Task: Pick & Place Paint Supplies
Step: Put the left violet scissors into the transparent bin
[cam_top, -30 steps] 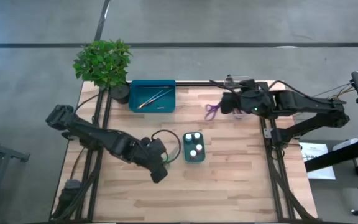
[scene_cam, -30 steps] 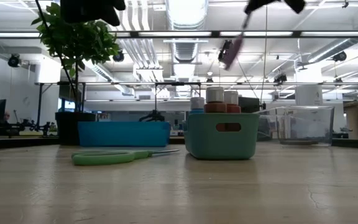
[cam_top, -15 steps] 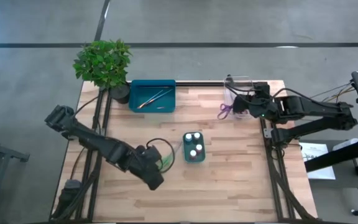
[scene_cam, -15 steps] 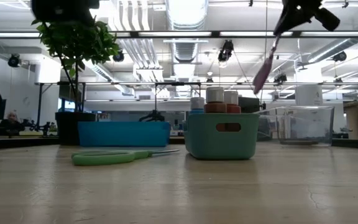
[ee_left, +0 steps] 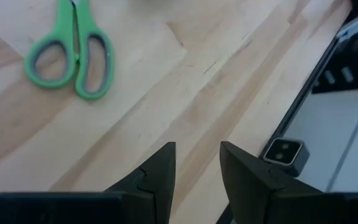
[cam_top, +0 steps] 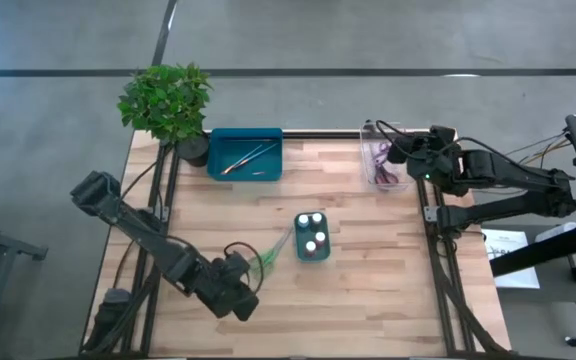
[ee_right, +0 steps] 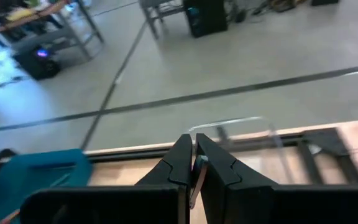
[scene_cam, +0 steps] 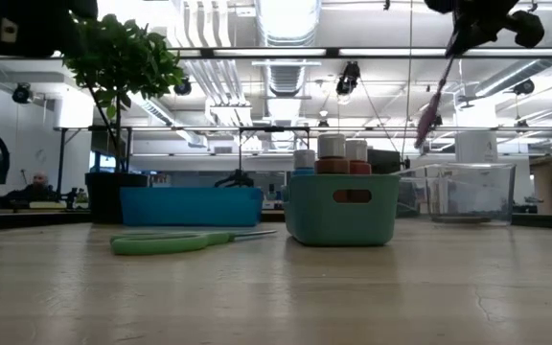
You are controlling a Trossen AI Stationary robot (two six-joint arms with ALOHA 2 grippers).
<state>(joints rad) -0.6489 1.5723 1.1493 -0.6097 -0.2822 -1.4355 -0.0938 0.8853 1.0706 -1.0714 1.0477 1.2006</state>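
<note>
My right gripper point(cam_top: 398, 156) hangs over the clear tray point(cam_top: 382, 130) at the table's far right edge, shut on the purple scissors point(scene_cam: 427, 113). My left gripper point(ee_left: 196, 150) is open above bare wood near the table's near left part. The green scissors point(cam_top: 268, 258) lie flat on the wood ahead of it, beside a small teal bin point(cam_top: 311, 252). White-capped pots point(cam_top: 312, 228) stand in that bin. Thin brushes point(cam_top: 245, 157) lie in the teal tray point(cam_top: 218, 140) at the far edge. My right gripper pinches the purple scissors by their thin blade end point(ee_right: 196, 172) between its two fingers point(ee_right: 180, 155). The scissors hang slanting below the gripper point(scene_cam: 463, 34), lifted clear, with the purple handles point(scene_cam: 424, 126) lowest, above the clear tray point(scene_cam: 468, 192).
A potted plant point(cam_top: 168, 100) stands at the far left corner, beside the teal tray. The left arm's black cable point(cam_top: 236, 247) loops over the wood near the green scissors. Open wood lies along the near edge and between the bin and the clear tray.
My right gripper has carried the purple scissors toward the table's right edge, from the open wood to above the clear tray, staying shut. My left gripper has drawn back toward the near left, away from the green scissors, which have stayed where they were.
</note>
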